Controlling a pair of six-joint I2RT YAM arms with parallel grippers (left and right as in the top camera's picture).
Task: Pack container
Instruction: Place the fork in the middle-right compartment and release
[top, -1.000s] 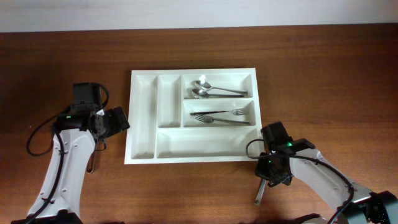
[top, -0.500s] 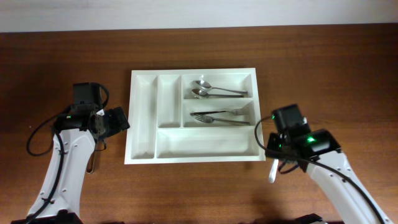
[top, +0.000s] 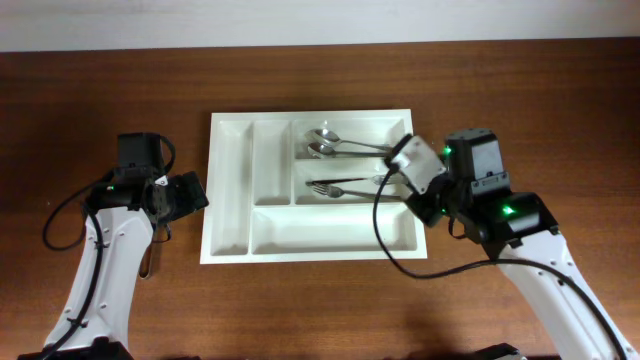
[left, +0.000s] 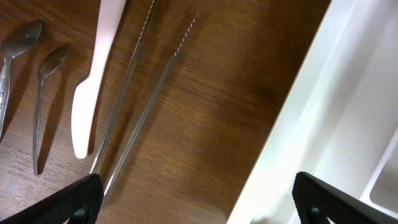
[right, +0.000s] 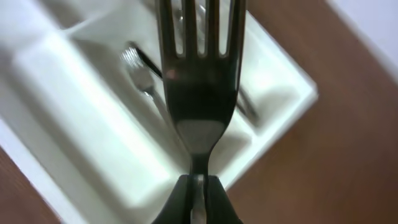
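Observation:
The white container (top: 230, 200) lies in the middle of the table, with two spoons (top: 335, 146) in its top wide compartment and forks (top: 350, 187) in the middle one. My right gripper (top: 426, 200) is at the tray's right edge. It is shut on a metal fork (right: 199, 81) by the handle, tines pointing away, held above the middle of that edge. My left gripper (top: 186, 193) is open and empty just left of the tray's left rim (left: 323, 124); its fingertips (left: 199, 208) straddle bare wood and the rim.
On the wood to the left of the tray lie a white plastic knife (left: 93, 81), two small spoons (left: 15, 53), and thin metal tongs (left: 143, 99). In the overhead view they are mostly hidden under my left arm (top: 148, 262).
My right gripper has risen from the table in front of the tray's right corner with the fork and moved back and left to the tray's right edge. The left arm has not moved.

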